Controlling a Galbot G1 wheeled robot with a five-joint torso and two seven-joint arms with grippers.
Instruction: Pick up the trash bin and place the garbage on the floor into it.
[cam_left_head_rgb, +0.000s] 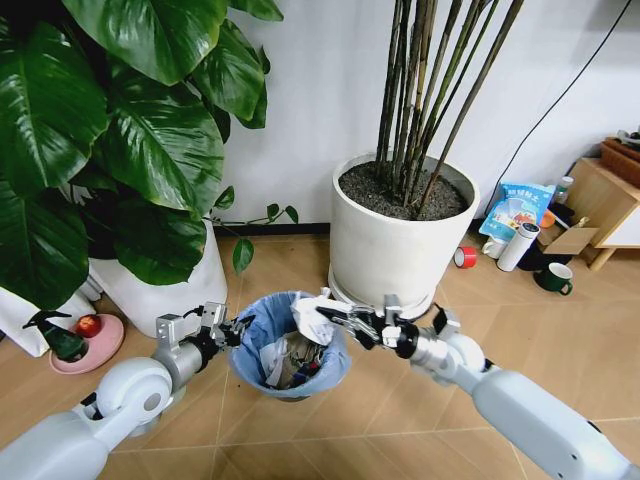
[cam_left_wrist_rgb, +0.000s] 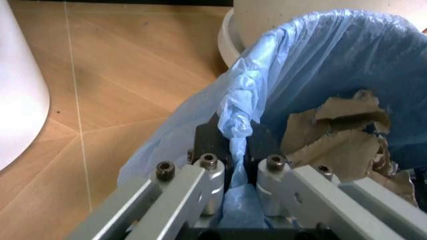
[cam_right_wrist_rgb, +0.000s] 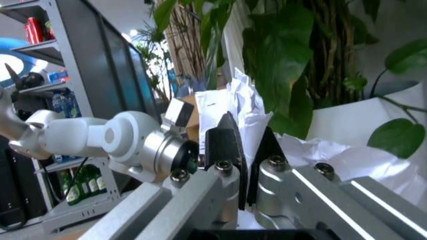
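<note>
The trash bin (cam_left_head_rgb: 290, 345), a small dark bin lined with a light-blue bag, hangs just above the wooden floor between my arms. My left gripper (cam_left_head_rgb: 235, 330) is shut on its rim at the left; in the left wrist view the fingers (cam_left_wrist_rgb: 237, 137) pinch the folded blue bag (cam_left_wrist_rgb: 320, 65). Crumpled brown paper (cam_left_wrist_rgb: 340, 135) lies inside. My right gripper (cam_left_head_rgb: 335, 318) is over the bin's opening, shut on a crumpled white paper wad (cam_left_head_rgb: 310, 318), a piece of the garbage. In the right wrist view, this wad (cam_right_wrist_rgb: 247, 107) sticks out past the right gripper (cam_right_wrist_rgb: 245, 145).
A large white pot (cam_left_head_rgb: 400, 240) with tall stems stands right behind the bin. A second white pot (cam_left_head_rgb: 170, 280) with big leaves is at the left, beside a green spray bottle (cam_left_head_rgb: 60, 340). Red tape (cam_left_head_rgb: 465, 257), a tumbler (cam_left_head_rgb: 518, 245) and a green cup (cam_left_head_rgb: 555, 278) lie at the right.
</note>
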